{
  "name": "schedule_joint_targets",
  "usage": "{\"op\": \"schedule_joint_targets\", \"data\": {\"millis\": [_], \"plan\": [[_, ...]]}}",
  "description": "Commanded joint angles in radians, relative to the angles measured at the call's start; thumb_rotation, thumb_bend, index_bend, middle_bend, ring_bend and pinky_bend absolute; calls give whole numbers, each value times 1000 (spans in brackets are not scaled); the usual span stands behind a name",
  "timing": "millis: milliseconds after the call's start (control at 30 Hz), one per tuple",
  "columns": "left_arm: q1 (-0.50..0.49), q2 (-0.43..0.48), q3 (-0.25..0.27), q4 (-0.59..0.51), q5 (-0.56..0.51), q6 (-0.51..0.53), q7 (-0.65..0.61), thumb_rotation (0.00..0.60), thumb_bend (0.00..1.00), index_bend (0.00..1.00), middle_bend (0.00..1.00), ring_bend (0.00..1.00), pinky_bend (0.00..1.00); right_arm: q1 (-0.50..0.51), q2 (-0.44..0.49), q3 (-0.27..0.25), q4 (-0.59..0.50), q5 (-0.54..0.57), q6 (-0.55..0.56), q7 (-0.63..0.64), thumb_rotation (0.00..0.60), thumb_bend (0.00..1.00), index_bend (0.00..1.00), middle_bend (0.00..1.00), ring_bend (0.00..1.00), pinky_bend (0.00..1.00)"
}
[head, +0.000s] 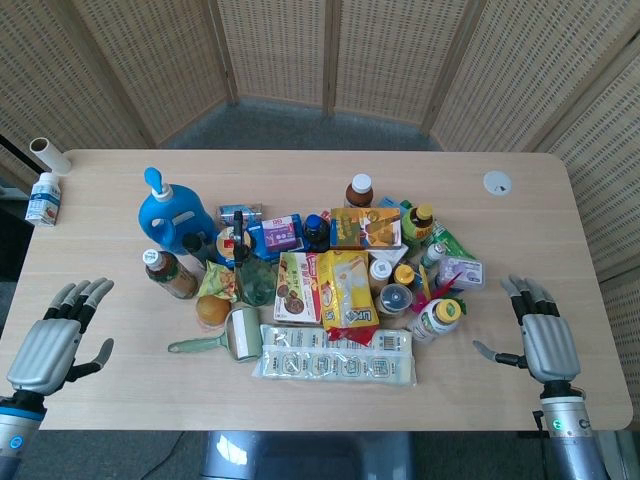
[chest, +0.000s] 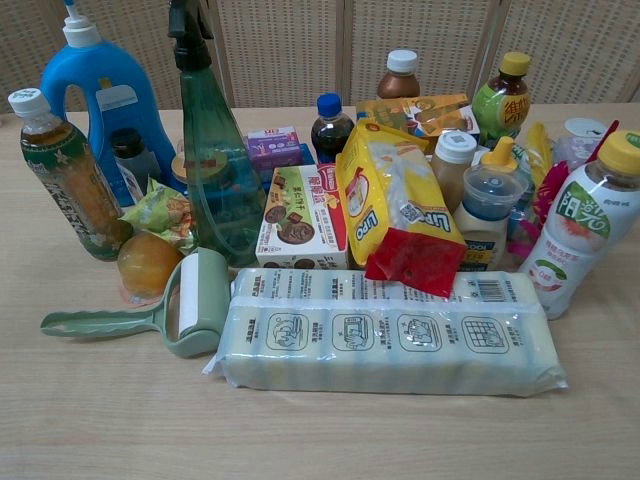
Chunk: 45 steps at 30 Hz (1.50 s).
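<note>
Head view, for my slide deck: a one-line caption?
Both open hands, left hand and right hand, flank a groceries pile on the table.

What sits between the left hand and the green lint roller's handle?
Nothing visible. In the head view the left hand is open over bare table, and the green lint roller lies with its handle end pointing toward that hand. The tea bottle stands further back, off that line.
</note>
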Motion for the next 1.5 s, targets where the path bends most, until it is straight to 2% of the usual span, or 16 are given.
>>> {"op": "schedule_joint_targets", "data": {"millis": [33,133,333,500,633,1133,1200,1300,1367,1400,1433,1500], "plan": [[-34,2,-7,97,-35,-94,-223,600,492,0,0,0,0,1,8,-1,-11,3,-6,-7,389,148,0,0,0,0],[-57,-37,-21,189,-53,-149,-389,597,491,0,0,0,0,4,18,3,-31,4,-7,-27,390,148,0,0,0,0],[-82,-162,-41,378,-68,-197,-569,565,490,0,0,0,0,-5,34,5,-69,15,5,-47,392,148,0,0,0,0],[-98,-249,-53,488,-76,-224,-649,558,489,0,0,0,0,-12,47,2,-86,28,7,-64,388,149,0,0,0,0],[-115,-309,-82,538,-83,-224,-725,556,488,0,0,0,0,-18,52,1,-91,34,11,-67,389,148,0,0,0,0],[-233,-519,-174,746,-135,-319,-834,560,489,0,0,0,0,-37,70,-12,-103,53,2,-44,388,149,0,0,0,0],[-247,-549,-185,771,-139,-327,-856,560,489,27,20,17,0,-39,73,-12,-107,54,4,-46,387,148,0,0,0,0],[-261,-600,-205,804,-162,-321,-833,590,512,198,148,178,21,-44,80,-14,-115,60,6,-52,391,148,0,0,0,0],[-267,-621,-215,807,-179,-315,-799,600,584,380,307,423,208,-46,86,-18,-124,66,0,-57,389,147,0,0,0,0],[-269,-627,-218,806,-187,-315,-785,600,604,432,367,496,285,-47,88,-19,-127,68,-1,-58,390,148,0,0,0,0],[-270,-634,-223,805,-198,-316,-770,600,629,513,478,611,400,-49,89,-21,-129,69,-1,-57,392,148,0,0,0,0],[-269,-641,-231,797,-213,-313,-758,600,660,631,676,773,549,-52,90,-23,-129,70,-1,-54,390,147,0,0,0,0]]}}
